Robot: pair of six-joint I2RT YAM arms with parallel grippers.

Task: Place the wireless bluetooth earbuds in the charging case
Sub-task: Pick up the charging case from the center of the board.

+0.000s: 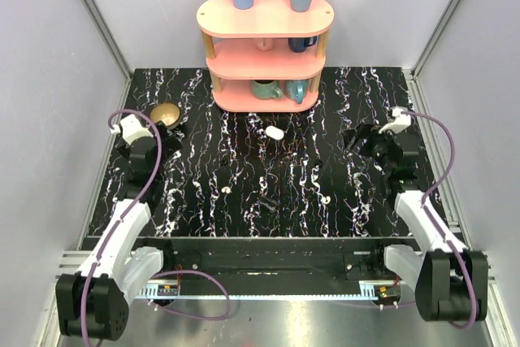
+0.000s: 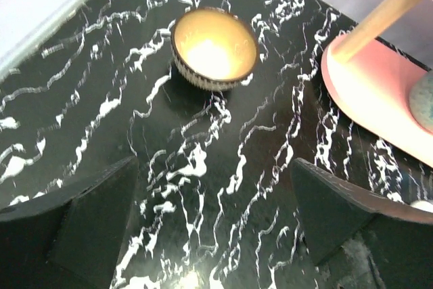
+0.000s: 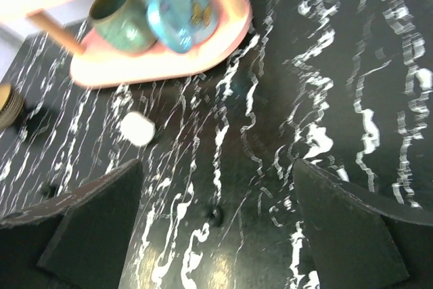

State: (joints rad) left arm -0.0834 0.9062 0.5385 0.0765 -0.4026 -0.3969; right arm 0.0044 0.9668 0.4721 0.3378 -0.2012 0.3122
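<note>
The charging case (image 1: 275,132) is a small white oval lying on the black marble table, in front of the pink shelf. It also shows in the right wrist view (image 3: 137,128), blurred, ahead and left of the fingers. Two tiny black earbuds lie apart on the table, one at centre left (image 1: 225,187) and one at centre right (image 1: 325,198). My left gripper (image 1: 162,132) is open and empty, just short of a tan bowl (image 2: 214,49). My right gripper (image 1: 357,140) is open and empty, to the right of the case. Both earbuds show in the right wrist view.
A pink three-tier shelf (image 1: 266,62) stands at the back centre, with two blue cups on top and mugs (image 3: 122,21) on its lower tiers. The tan bowl (image 1: 165,113) sits at the back left. Grey walls close in the sides.
</note>
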